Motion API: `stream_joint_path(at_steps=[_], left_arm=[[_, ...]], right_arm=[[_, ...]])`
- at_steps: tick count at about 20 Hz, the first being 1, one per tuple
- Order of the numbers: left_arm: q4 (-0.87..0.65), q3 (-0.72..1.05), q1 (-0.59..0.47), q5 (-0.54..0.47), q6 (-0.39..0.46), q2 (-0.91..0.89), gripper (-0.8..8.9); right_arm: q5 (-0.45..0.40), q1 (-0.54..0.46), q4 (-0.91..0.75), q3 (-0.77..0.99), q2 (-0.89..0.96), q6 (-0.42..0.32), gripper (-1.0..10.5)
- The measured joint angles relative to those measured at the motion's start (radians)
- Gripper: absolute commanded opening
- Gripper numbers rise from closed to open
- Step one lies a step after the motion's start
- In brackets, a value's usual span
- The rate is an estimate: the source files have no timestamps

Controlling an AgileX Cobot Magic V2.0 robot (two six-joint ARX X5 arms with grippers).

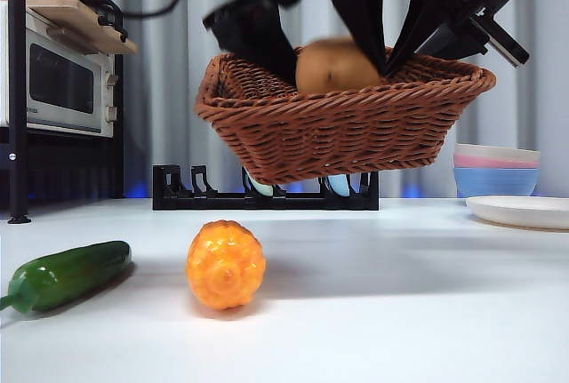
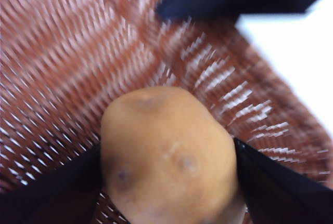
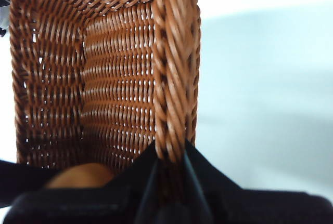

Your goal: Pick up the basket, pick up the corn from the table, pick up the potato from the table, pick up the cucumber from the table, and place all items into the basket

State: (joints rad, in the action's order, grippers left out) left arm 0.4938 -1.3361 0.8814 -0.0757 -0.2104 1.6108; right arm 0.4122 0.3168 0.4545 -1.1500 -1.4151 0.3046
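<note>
You have the basket [image 1: 356, 125] lifted off the desk [image 1: 400, 294] with the right gripper [image 3: 169, 169] clamped on its rim, the left gripper [image 2: 166, 167] holds the potato [image 2: 166, 156] over its inside, unreleased, while the corn [image 1: 226, 264] and the cucumber [image 1: 67, 275] wait on the desk.

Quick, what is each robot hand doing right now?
Left hand: closed on the potato, held over the basket.
Right hand: closed on the basket's rim, holding it above the table.
</note>
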Motion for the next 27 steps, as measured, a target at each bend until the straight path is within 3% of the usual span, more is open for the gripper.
stream_joint_path(at_steps=[1, 3, 4, 11, 15, 22, 27], left_arm=[[0.002, 0.0, 0.0, 0.0, 0.0, 0.01, 1.36], [0.002, 0.001, 0.001, 0.0, 0.0, 0.008, 4.93], [0.0, 0.001, 0.002, 0.0, 0.0, 0.006, 5.47], [0.027, 0.001, 0.005, 0.004, 0.001, 0.002, 5.43], [0.143, 0.0, 0.005, 0.004, 0.001, -0.147, 5.43], [0.478, -0.02, 0.007, -0.021, -0.028, -0.577, 5.43], [0.798, -0.005, 0.008, -0.212, -0.133, -0.633, 5.43]], right_arm=[[0.0, -0.001, 0.007, 0.0, 0.0, 0.002, -0.1], [0.0, -0.001, 0.021, 0.0, 0.0, 0.002, -0.1], [0.0, -0.001, 0.021, 0.0, 0.0, 0.002, -0.1], [0.0, -0.001, 0.02, 0.0, 0.0, 0.003, -0.1], [0.0, -0.001, 0.021, 0.0, 0.0, 0.002, -0.1], [-0.001, -0.001, 0.02, 0.0, 0.0, 0.002, -0.1], [0.0, -0.002, 0.02, 0.0, 0.0, 0.002, -0.1]])
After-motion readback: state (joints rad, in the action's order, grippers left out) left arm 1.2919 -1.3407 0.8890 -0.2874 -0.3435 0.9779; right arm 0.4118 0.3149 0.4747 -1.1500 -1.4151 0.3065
